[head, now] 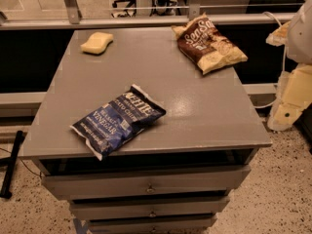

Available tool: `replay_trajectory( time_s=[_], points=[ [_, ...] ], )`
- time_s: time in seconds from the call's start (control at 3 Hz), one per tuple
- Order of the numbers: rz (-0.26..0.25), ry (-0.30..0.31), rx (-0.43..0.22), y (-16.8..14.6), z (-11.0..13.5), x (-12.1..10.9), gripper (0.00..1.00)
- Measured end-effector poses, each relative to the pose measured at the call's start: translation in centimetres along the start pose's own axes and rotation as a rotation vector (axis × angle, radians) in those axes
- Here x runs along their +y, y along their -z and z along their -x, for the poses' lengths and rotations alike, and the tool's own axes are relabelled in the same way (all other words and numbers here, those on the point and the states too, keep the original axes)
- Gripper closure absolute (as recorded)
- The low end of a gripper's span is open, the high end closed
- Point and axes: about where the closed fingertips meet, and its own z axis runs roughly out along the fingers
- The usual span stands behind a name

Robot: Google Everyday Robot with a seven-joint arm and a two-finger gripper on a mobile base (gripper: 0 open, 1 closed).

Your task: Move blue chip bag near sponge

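The blue chip bag lies flat near the front left edge of the grey cabinet top, its lower corner reaching the edge. The sponge, small and pale yellow, lies at the back left corner, well apart from the bag. My gripper shows as pale cream parts at the right edge of the view. It hangs beside the cabinet's right side, above the top's level, far from the bag and the sponge. It holds nothing that I can see.
A brown and tan chip bag lies at the back right corner. The cabinet has several drawers below its front edge. A rail and glass wall run behind it. A dark pole leans at the left on the speckled floor.
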Motion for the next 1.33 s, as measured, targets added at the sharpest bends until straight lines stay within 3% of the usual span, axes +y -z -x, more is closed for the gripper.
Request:
replay_trajectory(
  time_s=[0.33, 0.67, 1.33],
  points=[
    [0.000, 0.000, 0.000, 0.0, 0.0, 0.0, 0.00],
    [0.027, -0.001, -0.074, -2.0, 0.7, -0.4, 0.00],
    [0.147, -0.001, -0.344, -11.1, 6.6, -1.7, 0.00]
  ],
)
